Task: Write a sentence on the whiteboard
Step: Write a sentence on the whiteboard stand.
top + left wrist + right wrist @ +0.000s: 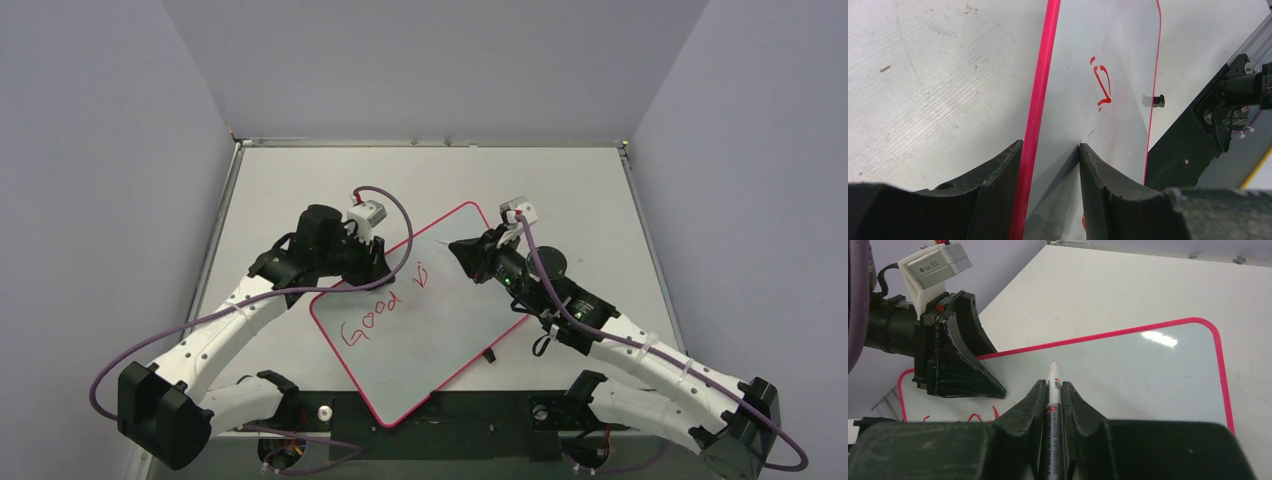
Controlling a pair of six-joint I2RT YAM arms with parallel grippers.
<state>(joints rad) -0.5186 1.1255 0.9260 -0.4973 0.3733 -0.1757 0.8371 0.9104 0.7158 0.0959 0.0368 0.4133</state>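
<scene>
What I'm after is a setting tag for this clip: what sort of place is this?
Probably a robotics lab test cell: a pale grey table boxed in by plain walls, two robot arms mounted at its near edge, the right gripper holding a marker over a whiteboard.

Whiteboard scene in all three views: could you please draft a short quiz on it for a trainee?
1. True or false: the right gripper has its jaws closed on a marker.
2. What runs between the jaws of the left gripper? A) a cable B) the pink-red edge of the whiteboard C) the marker.
3. Fill in: the first word of the red sentence reads ____.
Key: 1 true; 2 B; 3 Good.
</scene>
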